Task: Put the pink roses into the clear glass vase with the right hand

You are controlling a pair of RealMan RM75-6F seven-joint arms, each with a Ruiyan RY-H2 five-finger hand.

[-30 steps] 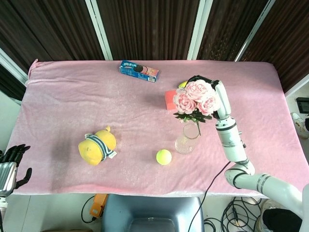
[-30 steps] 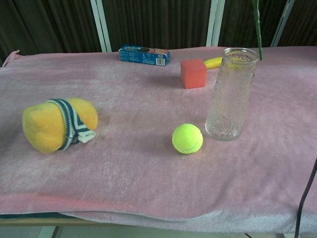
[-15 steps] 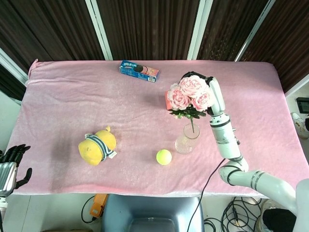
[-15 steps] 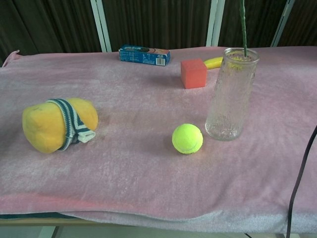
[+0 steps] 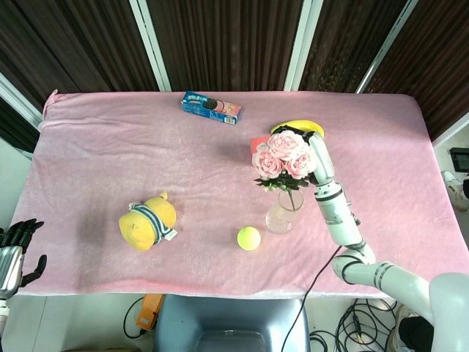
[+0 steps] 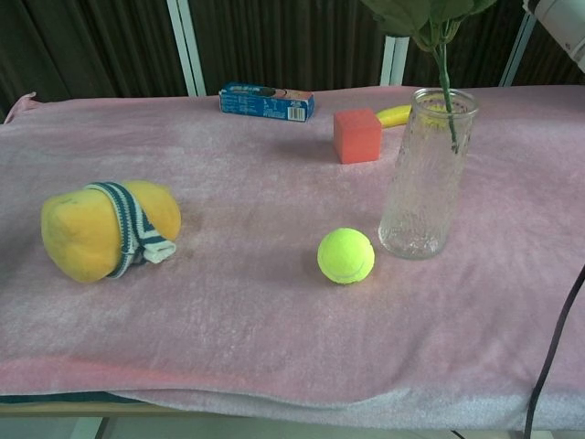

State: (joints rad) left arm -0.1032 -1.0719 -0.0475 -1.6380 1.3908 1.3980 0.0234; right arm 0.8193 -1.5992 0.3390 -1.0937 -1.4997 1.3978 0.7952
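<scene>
A bunch of pink roses point(image 5: 282, 154) with green leaves hangs right over the clear glass vase point(image 5: 283, 212). My right hand point(image 5: 316, 152) grips the bunch from the right, its fingers mostly hidden behind the blooms. In the chest view the green stem point(image 6: 447, 105) reaches down through the mouth of the vase point(image 6: 426, 187) into its upper part, with the leaves point(image 6: 425, 13) just above the rim. The vase stands upright on the pink cloth. My left hand point(image 5: 16, 248) hangs off the table's near left corner, holding nothing.
A tennis ball point(image 5: 248, 237) lies just left of the vase. A red cube point(image 6: 356, 135) and a banana point(image 5: 297, 126) sit behind it. A yellow plush toy point(image 5: 149, 221) lies at the left, and a blue biscuit box point(image 5: 211, 108) at the back.
My right hand has moved left and down with the roses. The stem tip, which hung above and right of the vase mouth, now sits inside the vase.
</scene>
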